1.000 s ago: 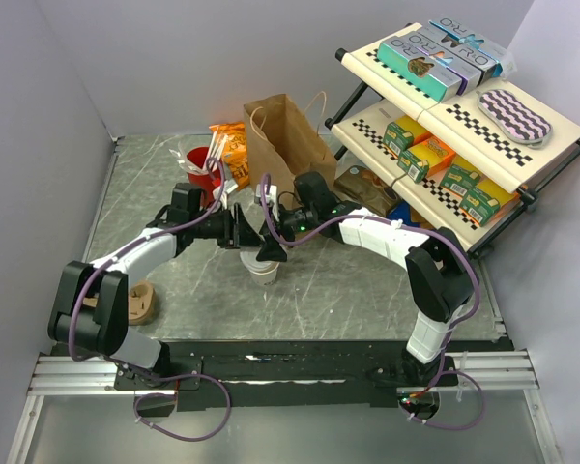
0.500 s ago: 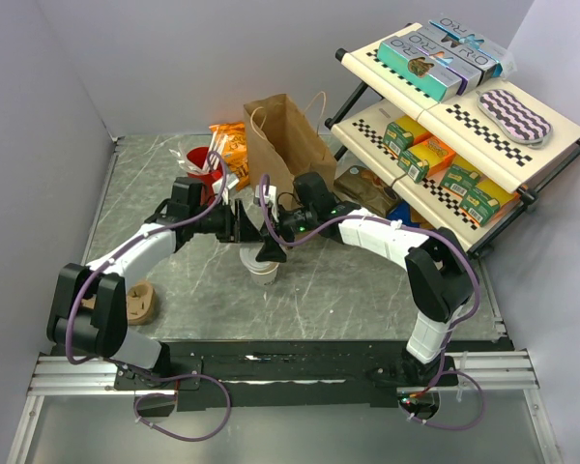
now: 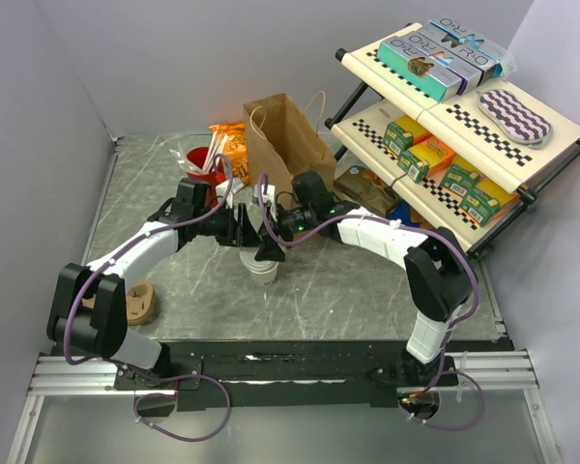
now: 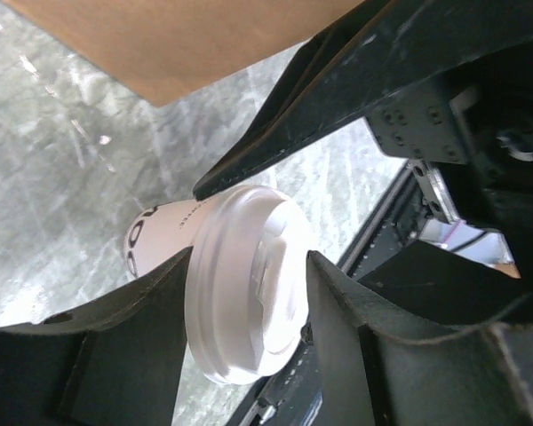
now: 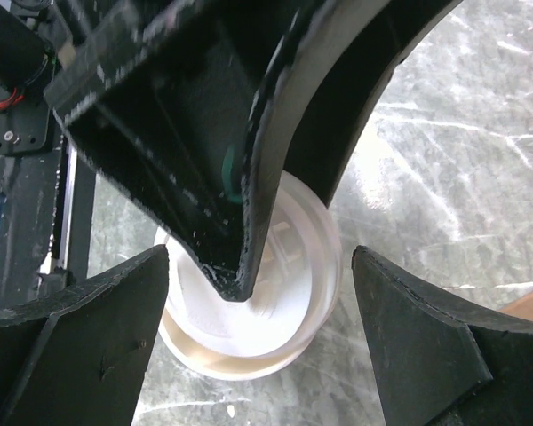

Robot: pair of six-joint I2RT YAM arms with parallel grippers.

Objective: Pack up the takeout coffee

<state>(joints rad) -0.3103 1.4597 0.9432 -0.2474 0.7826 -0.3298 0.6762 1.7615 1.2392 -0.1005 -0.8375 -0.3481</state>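
From above, the cup [image 3: 262, 274] stands on the table [image 3: 348, 290], in front of the bag [image 3: 288, 145] and well short of it. The left arm [image 3: 145, 246] and right arm [image 3: 377, 232] meet over it. Against the frames from a second ago, the left arm's wrist has eased a little toward the far side and its tip has crept closer to the cup. The cup and the right arm sit where they were. We read this as the left side settling its hold, with no lift begun and the whole trip to the bag still ahead. In the left wrist view the left gripper [image 4: 249, 266] is narrow around the lid [image 4: 249, 302]. Its fingers [image 4: 124, 337] lie against both sides of the lid rim, so we judge it to be holding the cup by the lid. One dark finger of the other arm crosses above, with the bag's brown side beyond. In the right wrist view the right gripper [image 5: 258, 257] is spread wide. Its fingers [image 5: 80, 337] stand clear on either side of the cup, touching nothing. A finger of the left gripper cuts across in front and hides part of the lid.
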